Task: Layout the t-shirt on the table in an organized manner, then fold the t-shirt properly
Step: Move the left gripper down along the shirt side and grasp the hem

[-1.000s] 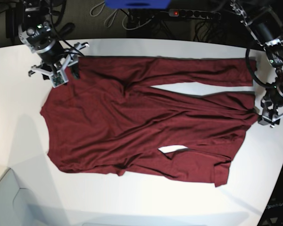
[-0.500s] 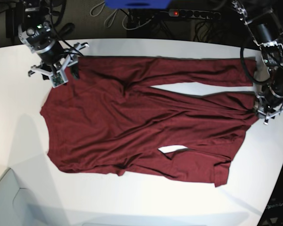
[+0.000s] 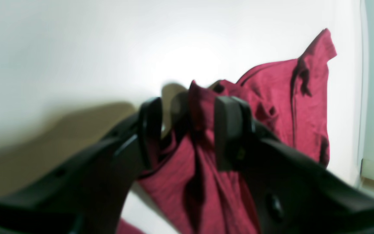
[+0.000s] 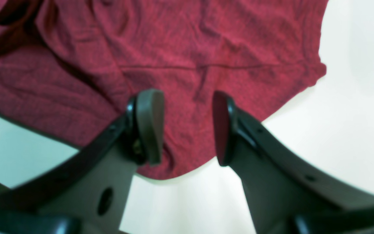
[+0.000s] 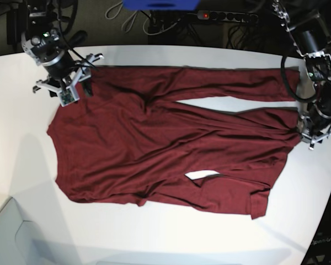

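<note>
**One limp shirt, two grippers at opposite corners**

One garment covers most of the table point(image 5: 165, 237): the t-shirt point(image 5: 165, 143), dark maroon and long-sleeved, lies spread across the middle of the white top, still creased, one sleeve stretched along the far side and the other folded in over the body.

It looks a light, soft knit. It will sag and drag rather than hold any shape, and it bunches wherever it is pinched, so I'd judge that hems, cuffs and shoulder seams are the places to take it, two points at once and pulled apart to keep it taut.

The left gripper point(image 3: 187, 130) has a gathered ridge of the shirt's edge beneath its parted pads, at the side of the t-shirt nearest the table's curved rim. The right gripper point(image 4: 187, 126) stands with its jaws parted above the cloth at the opposite far corner of the t-shirt, a rounded lobe of fabric beneath them and nothing pinched that I can make out.

Room is uneven. On the left gripper's side the t-shirt runs close to the table's rim, with little white left for pulling outward. Nearer the camera from the t-shirt there is a broad bare band, and a fair margin beyond the right gripper's end too.
</note>
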### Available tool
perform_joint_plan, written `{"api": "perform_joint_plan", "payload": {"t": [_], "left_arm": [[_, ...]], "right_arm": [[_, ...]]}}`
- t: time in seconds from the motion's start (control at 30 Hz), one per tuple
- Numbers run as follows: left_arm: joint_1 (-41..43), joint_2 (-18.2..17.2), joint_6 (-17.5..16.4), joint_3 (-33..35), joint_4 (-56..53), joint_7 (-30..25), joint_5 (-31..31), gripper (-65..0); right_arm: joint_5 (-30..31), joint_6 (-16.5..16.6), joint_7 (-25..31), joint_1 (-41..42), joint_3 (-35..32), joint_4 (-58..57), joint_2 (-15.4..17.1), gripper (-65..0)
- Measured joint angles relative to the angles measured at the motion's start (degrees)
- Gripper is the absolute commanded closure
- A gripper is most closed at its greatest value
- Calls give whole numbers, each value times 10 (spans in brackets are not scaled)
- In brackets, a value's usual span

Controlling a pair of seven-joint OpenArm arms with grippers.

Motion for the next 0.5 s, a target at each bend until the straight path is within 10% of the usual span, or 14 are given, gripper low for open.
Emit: {"api": "perform_joint_plan", "payload": {"t": [0.3,0.5], "left_arm": [[-20,6,1,0,0,2,64,-231],[-19,6,1,0,0,2,63,0]], "right_arm": [[0,0,-2,-1,0,0,0,-238],[0,0,-2,-1,0,0,0,-238]]}}
